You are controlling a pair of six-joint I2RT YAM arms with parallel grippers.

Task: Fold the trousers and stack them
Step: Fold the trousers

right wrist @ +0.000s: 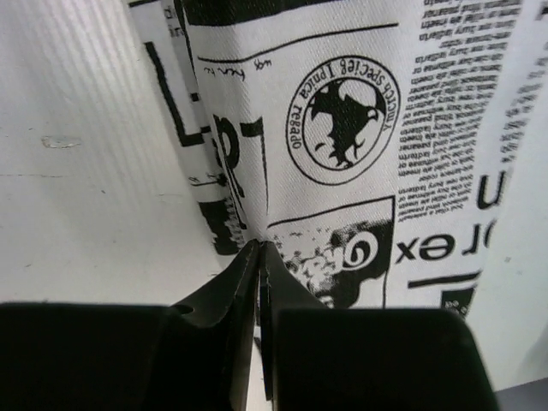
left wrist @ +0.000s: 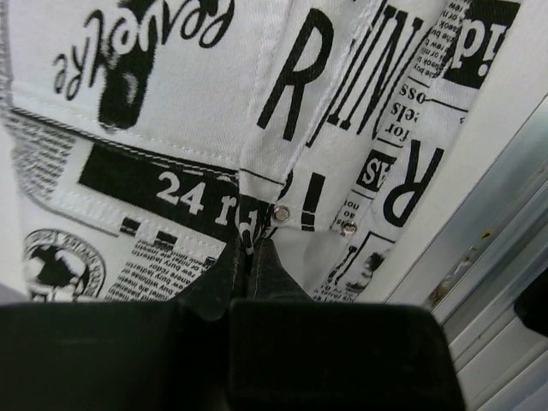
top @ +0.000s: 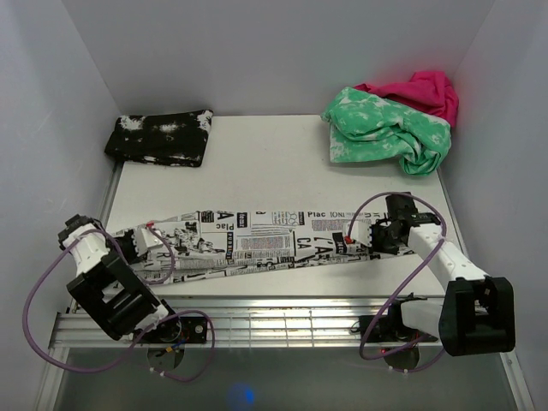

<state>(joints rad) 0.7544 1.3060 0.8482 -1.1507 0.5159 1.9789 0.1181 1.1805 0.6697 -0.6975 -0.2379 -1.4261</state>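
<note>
The trousers (top: 257,240), white with black newspaper print, lie stretched in a long narrow band across the near part of the table. My left gripper (top: 137,244) is shut on their left end. In the left wrist view a pinch of the printed cloth (left wrist: 171,103) sits between the closed fingertips (left wrist: 251,242), beside two metal rivets. My right gripper (top: 364,240) is shut on the right end. In the right wrist view its closed tips (right wrist: 259,250) nip the edge of the cloth (right wrist: 368,128), which runs away from them over the white table.
A black white-speckled folded garment (top: 161,137) lies at the back left. A green-and-white mottled garment (top: 385,128) is heaped at the back right with a pink one (top: 419,90) behind it. A metal rail (top: 274,325) runs along the near edge. Walls close in both sides.
</note>
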